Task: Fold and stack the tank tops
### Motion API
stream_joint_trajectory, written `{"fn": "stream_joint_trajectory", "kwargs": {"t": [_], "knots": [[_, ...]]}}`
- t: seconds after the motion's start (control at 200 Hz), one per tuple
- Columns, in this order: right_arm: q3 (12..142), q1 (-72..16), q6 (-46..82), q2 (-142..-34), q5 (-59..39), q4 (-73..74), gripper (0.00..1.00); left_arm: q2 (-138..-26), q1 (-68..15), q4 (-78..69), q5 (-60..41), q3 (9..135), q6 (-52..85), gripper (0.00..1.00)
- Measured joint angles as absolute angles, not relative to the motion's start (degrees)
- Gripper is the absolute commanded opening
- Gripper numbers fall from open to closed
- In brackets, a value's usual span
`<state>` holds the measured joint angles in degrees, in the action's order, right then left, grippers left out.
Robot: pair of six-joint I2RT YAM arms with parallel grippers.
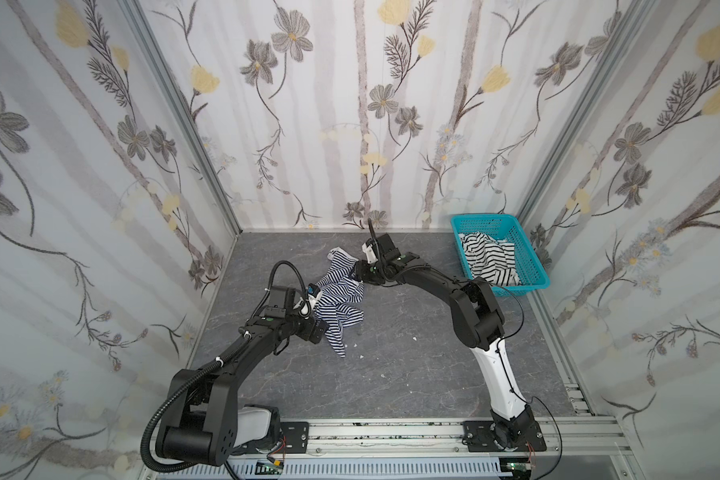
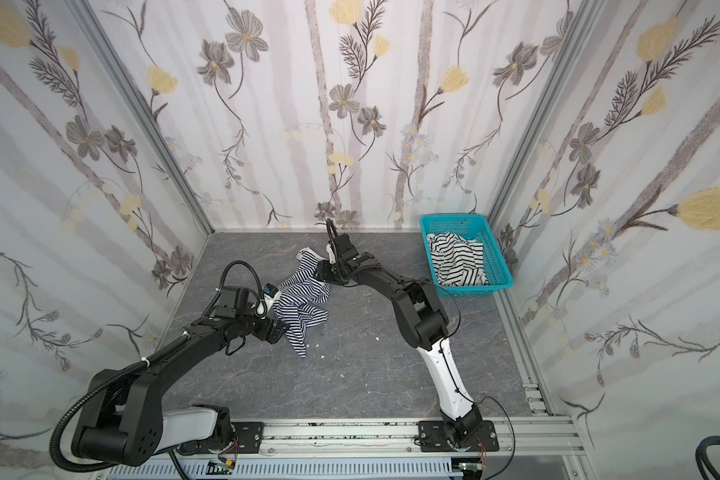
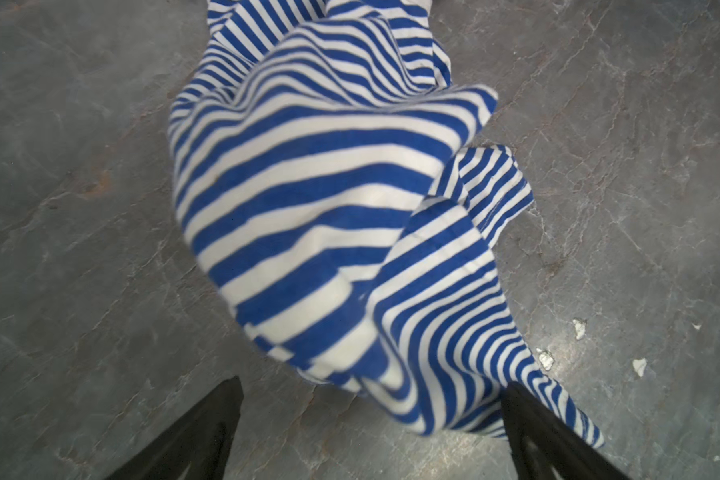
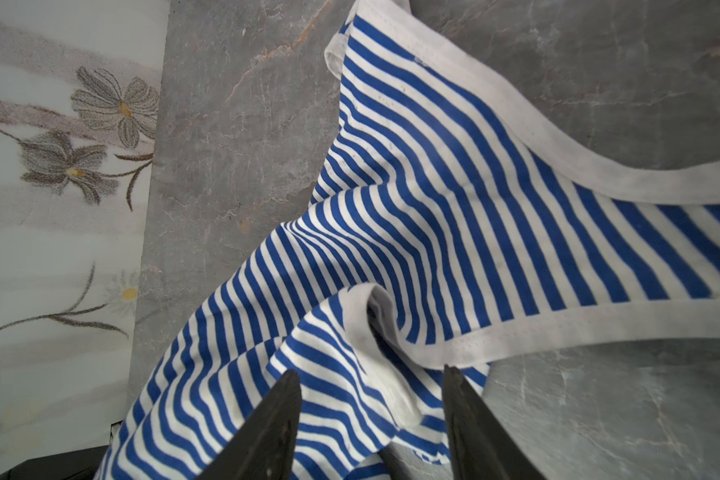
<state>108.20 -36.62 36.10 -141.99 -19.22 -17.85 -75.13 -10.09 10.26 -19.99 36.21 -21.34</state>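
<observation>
Navy-and-white striped tank top, crumpled, white-trimmed, between wide-open left gripper and right gripper, hold uncertain.

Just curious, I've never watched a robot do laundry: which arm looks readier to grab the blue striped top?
Probably the right. The right gripper has open jaws either side of the white trim fold on the blue striped top; the left gripper, wide open, faces a loose bulge.

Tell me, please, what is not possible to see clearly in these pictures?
- Right end effector, right wrist view: bunched fabric of the navy-striped top fills its gap; grip unclear.
- Black-striped top, both top views: crumpled in the basket; folds hide its shape.
- Left end effector, left wrist view: finger bases cut by the frame edge.
</observation>
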Motion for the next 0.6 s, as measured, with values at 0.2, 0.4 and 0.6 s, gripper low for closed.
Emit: {"fn": "stream_joint_trajectory", "kwargs": {"t": [0.2, 0.4, 0.6], "knots": [[108.3, -37.6, 35.4, -142.9, -19.8, -18.2, 0.34, -79.7, -11.4, 10.5, -20.2, 37.8, -21.4, 1.0], [108.3, -37.8, 34.4, -141.0, -19.5, -18.8, 0.18, -80.0, -12.8, 11.5, -22.7, 39.1, -21.5, 0.9], [108.3, -36.8, 33.0, -135.1, -18.9, -19.2, 0.15, -76.2, -13.1, 13.3, -26.8, 41.2, -21.5, 0.61]]}}
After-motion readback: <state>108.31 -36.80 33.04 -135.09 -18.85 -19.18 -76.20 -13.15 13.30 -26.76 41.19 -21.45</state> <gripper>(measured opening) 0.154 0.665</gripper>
